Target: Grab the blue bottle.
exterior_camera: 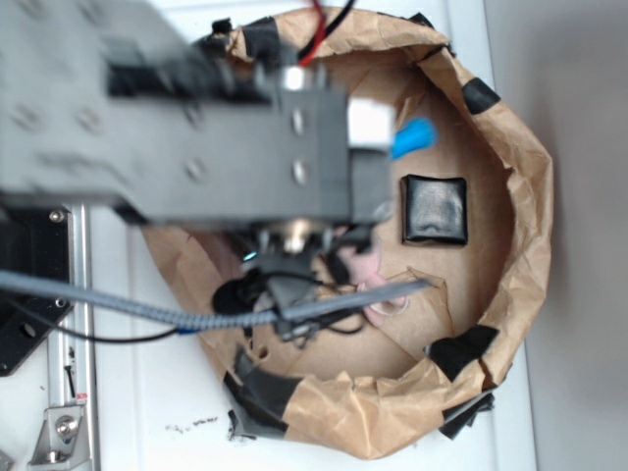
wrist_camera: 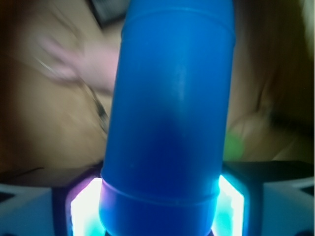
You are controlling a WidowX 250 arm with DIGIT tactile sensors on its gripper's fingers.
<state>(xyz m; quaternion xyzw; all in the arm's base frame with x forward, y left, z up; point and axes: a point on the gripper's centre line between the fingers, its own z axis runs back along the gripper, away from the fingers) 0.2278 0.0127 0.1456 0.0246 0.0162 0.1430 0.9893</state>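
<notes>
Nearest the wrist camera, the claw [wrist_camera: 160, 206] has its pads [wrist_camera: 83, 206] pressed against either side of the blue bottle [wrist_camera: 170, 113], clamped on its lower body, so the bottle fills the view and runs straight away from the lens. That snug fit on the cylindrical part seems deliberate, since smooth plastic would slip if pinched at the taper. From the room camera, the arm hangs over a brown paper tub [exterior_camera: 520, 147] on the white bench [exterior_camera: 579, 294], hiding most of the bottle; only a blue tip pokes out on the arm's right edge. A pink plush toy [exterior_camera: 378, 294] lies blurred beyond on the tub floor, and a black square pouch [exterior_camera: 434, 209] sits just right of the arm.
</notes>
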